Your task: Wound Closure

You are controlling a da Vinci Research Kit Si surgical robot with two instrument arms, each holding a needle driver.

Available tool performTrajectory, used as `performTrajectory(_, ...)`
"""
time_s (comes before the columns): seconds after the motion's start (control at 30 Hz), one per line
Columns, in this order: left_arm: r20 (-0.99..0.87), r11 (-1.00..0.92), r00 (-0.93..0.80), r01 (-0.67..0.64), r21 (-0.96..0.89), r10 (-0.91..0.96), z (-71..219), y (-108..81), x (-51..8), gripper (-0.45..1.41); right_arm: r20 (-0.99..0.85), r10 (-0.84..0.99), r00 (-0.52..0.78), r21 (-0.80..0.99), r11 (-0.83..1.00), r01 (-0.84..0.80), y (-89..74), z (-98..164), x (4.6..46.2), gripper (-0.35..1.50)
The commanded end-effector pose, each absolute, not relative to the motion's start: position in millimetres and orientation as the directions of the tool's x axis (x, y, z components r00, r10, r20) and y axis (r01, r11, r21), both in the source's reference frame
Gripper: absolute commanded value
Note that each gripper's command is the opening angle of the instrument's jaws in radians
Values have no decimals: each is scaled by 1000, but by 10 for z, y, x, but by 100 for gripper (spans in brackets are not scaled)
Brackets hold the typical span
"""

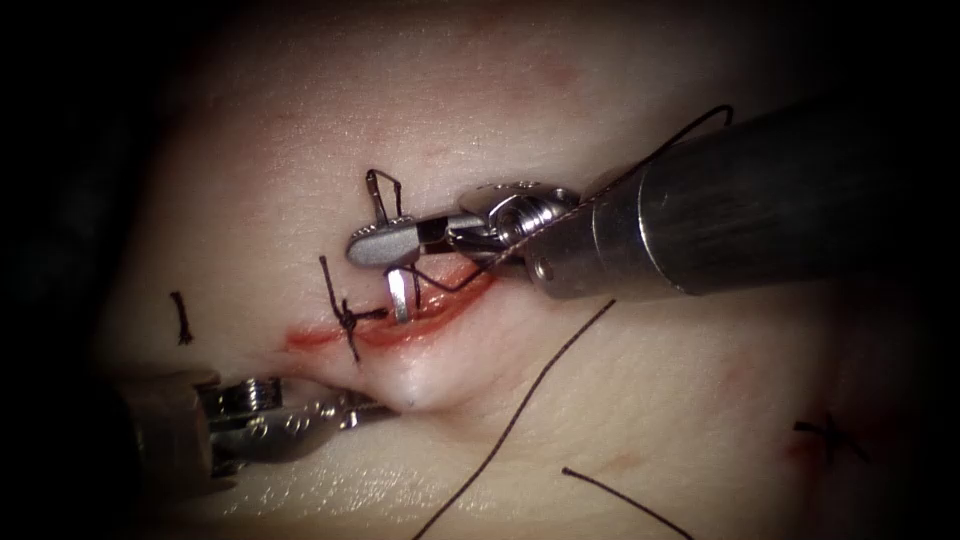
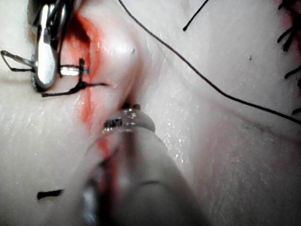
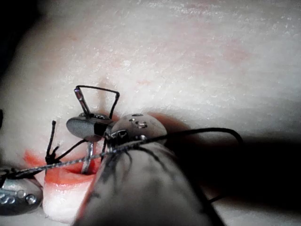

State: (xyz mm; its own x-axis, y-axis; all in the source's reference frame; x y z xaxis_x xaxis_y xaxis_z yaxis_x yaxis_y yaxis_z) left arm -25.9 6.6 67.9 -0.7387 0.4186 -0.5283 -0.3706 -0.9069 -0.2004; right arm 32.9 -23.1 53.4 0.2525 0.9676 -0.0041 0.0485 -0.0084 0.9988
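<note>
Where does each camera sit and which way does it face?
Endoscope: above and in front, facing down at the cut; right tool grips the needle partway along its curve, lower end in the cut; left tool pinches the tissue.
Left wrist: rides that arm, looks along the left tool to the tissue.
Right wrist: likewise, along the right tool to the needle.
All three share the tied stitch.
</note>
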Motion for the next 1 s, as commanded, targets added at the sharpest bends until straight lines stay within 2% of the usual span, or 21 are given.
performTrajectory(0.03,-529,-907,-738,-369,-204,419,685,59,-265,20,6,967,256,999,-19,49,-241,536,335,-35)
performTrajectory(0.27,-529,-908,-739,-368,-203,417,685,58,-263,20,125,956,266,990,-137,27,-247,531,336,-35)
performTrajectory(1.0,-526,-911,-745,-363,-196,410,688,56,-254,20,246,928,280,964,-263,25,-265,518,339,-35)
